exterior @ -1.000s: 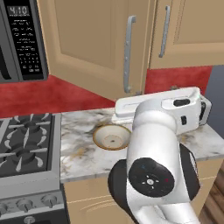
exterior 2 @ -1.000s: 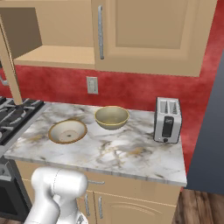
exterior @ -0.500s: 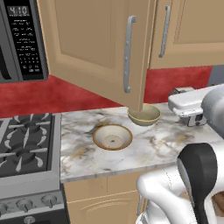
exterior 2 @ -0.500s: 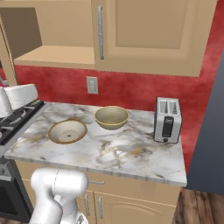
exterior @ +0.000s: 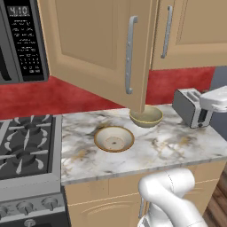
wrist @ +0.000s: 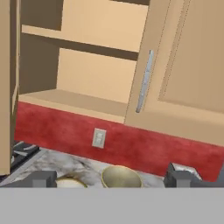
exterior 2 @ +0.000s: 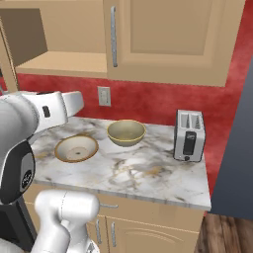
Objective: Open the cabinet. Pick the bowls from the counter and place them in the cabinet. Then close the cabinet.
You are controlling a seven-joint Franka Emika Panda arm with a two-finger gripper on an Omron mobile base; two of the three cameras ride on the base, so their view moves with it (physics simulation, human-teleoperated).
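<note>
Nearest you, the gripper [wrist: 109,179]: two dark fingertips spread wide apart with nothing between them, raised above the counter and facing the wall.

Counter [exterior: 177,148]: white marble-look slab, with the stove [exterior: 24,148] at its left end.

Shallow bowl [exterior: 114,138]: on the counter's left-centre part, nearer the front edge, upright.

Deep bowl [exterior: 146,116]: behind and to the right of the shallow bowl, near it but apart, close to the red wall [exterior 2: 148,101].

Toaster [exterior 2: 189,135]: at the counter's right end, well apart from both bowls.

Outlet [exterior 2: 104,96]: on the wall behind the bowls.

Cabinet [exterior 2: 168,37]: above the counter; left door [exterior: 95,48] swung open, right door shut, inner shelf [wrist: 83,43] and floor bare.

Microwave [exterior: 22,42]: far left, above the stove.
</note>
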